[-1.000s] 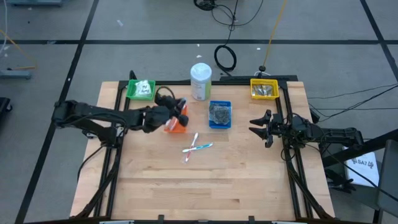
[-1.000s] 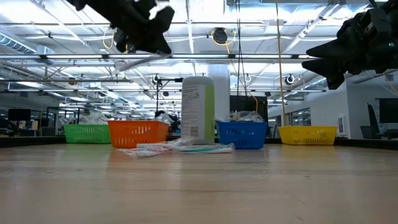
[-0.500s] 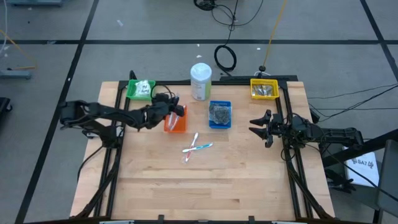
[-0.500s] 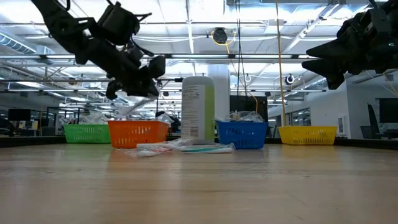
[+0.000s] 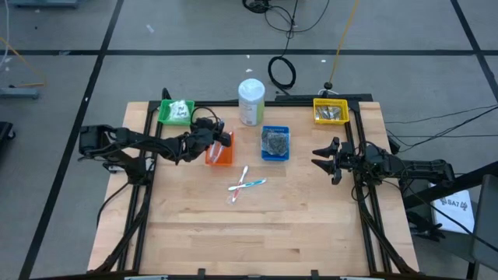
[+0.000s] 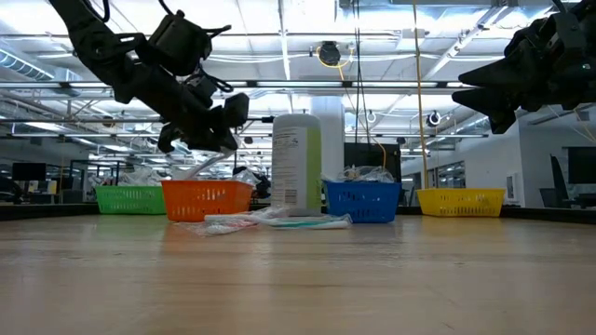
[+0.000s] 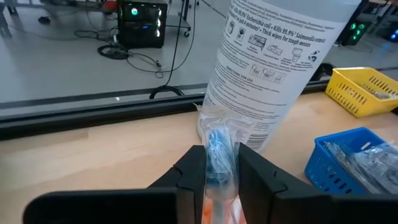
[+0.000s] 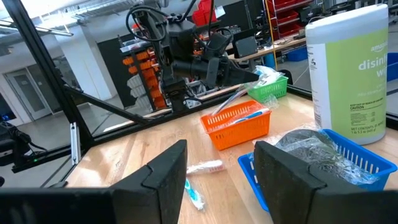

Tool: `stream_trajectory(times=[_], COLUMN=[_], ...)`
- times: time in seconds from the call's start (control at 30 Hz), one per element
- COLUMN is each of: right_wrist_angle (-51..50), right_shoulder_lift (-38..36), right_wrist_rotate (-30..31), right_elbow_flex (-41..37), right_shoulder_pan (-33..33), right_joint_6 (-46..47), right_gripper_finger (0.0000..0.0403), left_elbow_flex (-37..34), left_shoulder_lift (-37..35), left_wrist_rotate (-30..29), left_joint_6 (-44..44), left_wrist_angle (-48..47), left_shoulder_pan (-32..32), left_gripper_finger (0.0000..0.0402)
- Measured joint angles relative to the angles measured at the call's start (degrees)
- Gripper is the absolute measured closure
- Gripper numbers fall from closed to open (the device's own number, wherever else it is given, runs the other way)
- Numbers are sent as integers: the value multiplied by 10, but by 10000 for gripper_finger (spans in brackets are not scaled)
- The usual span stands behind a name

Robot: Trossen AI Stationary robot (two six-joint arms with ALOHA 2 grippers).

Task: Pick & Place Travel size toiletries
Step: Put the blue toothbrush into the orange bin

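Observation:
My left gripper [image 5: 212,134] is shut on a clear sachet [image 7: 219,152] with a blue-tipped stick inside, just above the orange tray [image 5: 220,149]. In the low view the sachet [image 6: 203,166] slants down from my left gripper [image 6: 222,126] toward the orange tray [image 6: 207,197]. Two more sachets [image 5: 246,185] lie crossed on the table's middle. My right gripper [image 5: 323,159] is open and empty at the table's right side. My left gripper pinches the sachet between its two fingers [image 7: 191,174], across the sachet's width, on the part with the blue tip [image 7: 217,146]. The fingers slant down from the table's left. The sachet's free end [image 8: 229,102] hangs slanting down to the orange tray's rim.
A tall white bottle [image 5: 250,101] with a green label stands behind the trays. A green tray [image 5: 176,112] is at the far left, a blue tray [image 5: 275,144] with dark puffs beside the orange one, and a yellow tray [image 5: 330,111] at the far right.
My left gripper has come down and drawn back a little toward the table's left, still over the orange tray, and has tipped down. The sachet it holds has gone from nearly level to slanting down at the tray.

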Motion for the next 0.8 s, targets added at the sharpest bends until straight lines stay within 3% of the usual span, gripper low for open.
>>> stream_trajectory(times=[0.27,0.63,0.8], right_wrist_angle=[0,0,0], right_shoulder_lift=[0,0,0], right_wrist_rotate=[0,0,0], right_elbow_flex=[0,0,0], right_shoulder_pan=[0,0,0], right_joint_6=[0,0,0], right_gripper_finger=[226,228,225], left_elbow_flex=[0,0,18], left_shoulder_lift=[0,0,-31], left_wrist_rotate=[0,3,78], left_joint_6=[20,44,132], left_wrist_angle=[1,1,2], left_shoulder_pan=[0,-1,-17], left_gripper_finger=[315,163,127])
